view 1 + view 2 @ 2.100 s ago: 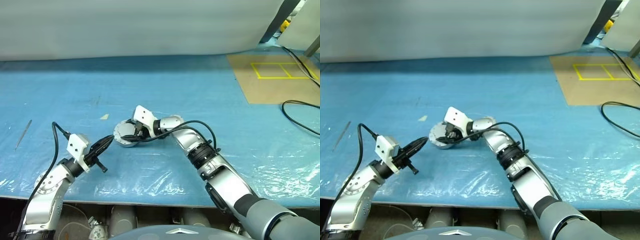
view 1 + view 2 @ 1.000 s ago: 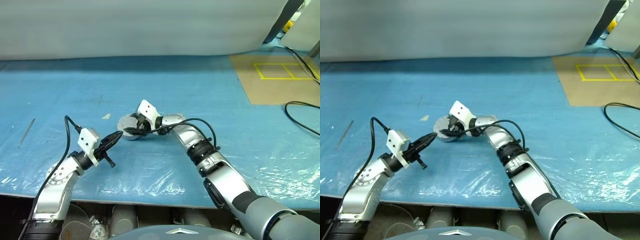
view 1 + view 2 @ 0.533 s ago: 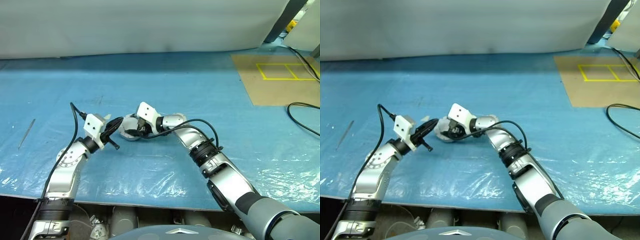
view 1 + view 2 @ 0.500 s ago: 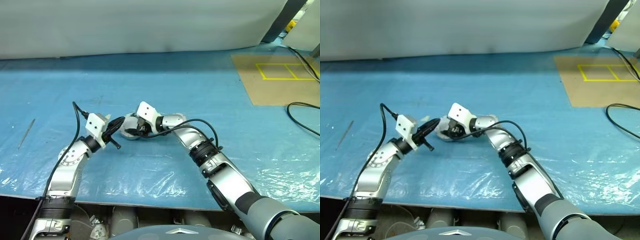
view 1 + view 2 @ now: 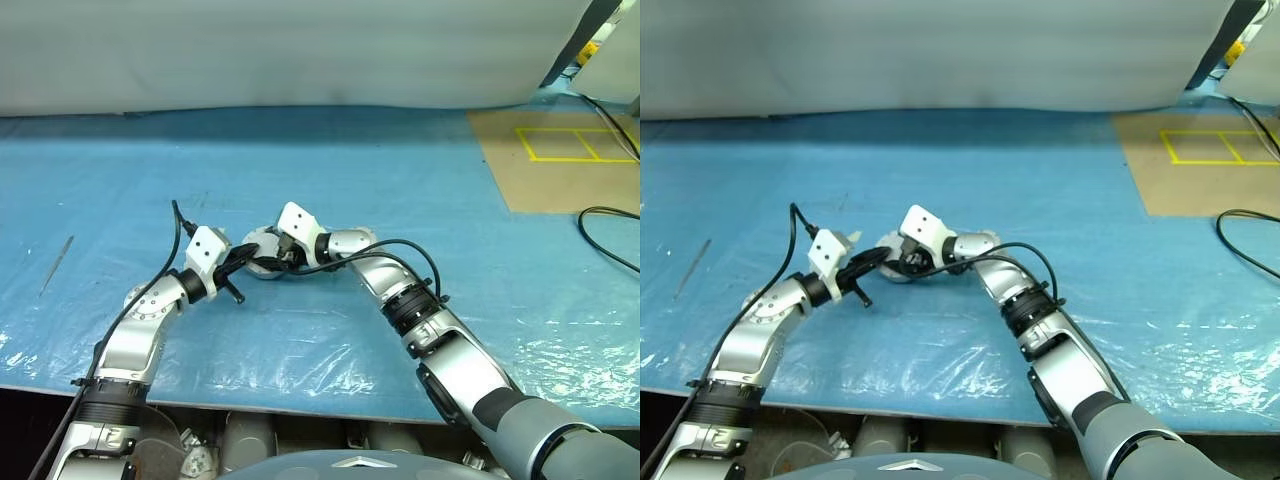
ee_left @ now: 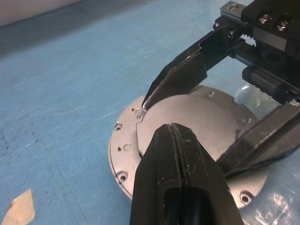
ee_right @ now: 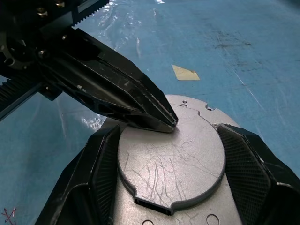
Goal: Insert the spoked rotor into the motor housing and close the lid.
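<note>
Right gripper [image 7: 171,154] spread around the lid [image 7: 171,161]; left gripper [image 6: 172,129], fingers pinched together, tip on it.

Bright even light, glare on plastic sheet [image 5: 300,365], soft shadows, sharp focus

one round metal disc assembly [image 7: 171,161], one paper scrap [image 7: 184,72], two grippers.

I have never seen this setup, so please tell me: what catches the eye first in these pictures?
Both claws meet at one round silver metal disc lying near the middle of the blue plastic-covered table. The right claw straddles the disc with its fingers spread at its raised round plate, while the shut left claw rests its tip on top. A brown board with yellow tape lies far right.
</note>
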